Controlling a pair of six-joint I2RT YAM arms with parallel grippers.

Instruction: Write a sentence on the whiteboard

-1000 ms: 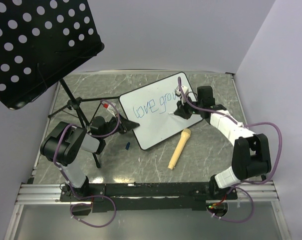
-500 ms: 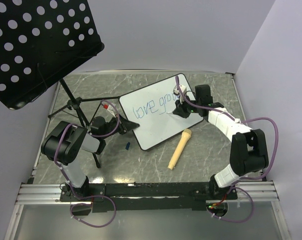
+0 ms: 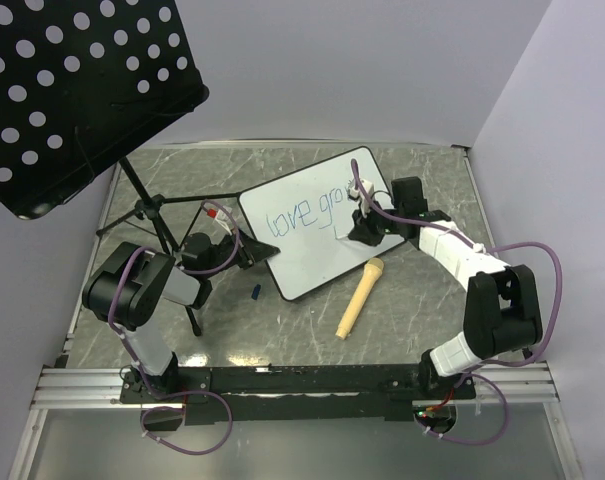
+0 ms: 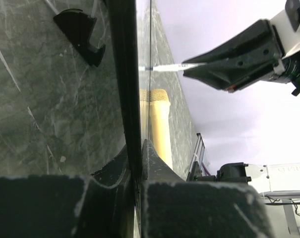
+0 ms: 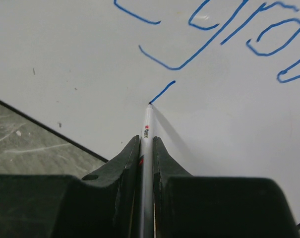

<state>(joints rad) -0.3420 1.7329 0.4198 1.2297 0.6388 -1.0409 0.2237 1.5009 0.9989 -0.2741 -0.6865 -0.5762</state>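
Worktop: grey marble.
Whiteboard: centre; sentence begun in blue.
Left arm: folded low, left gripper clamped on board's left edge.
Right arm: stretched leftward, right gripper clamped on marker, tip touching board.

A white, black-rimmed rectangular whiteboard lies skewed at the middle of the grey marbled worktop. The left pincer clamps its left edge. The right pincer, over its right half, holds a thin white marker, tip touching the board just below the blue handwritten sentence. A tan cylindrical stick lies before the board's right side. What may be a small blue cap lies by its near-left corner. A black perforated stand panel rises behind on the left.
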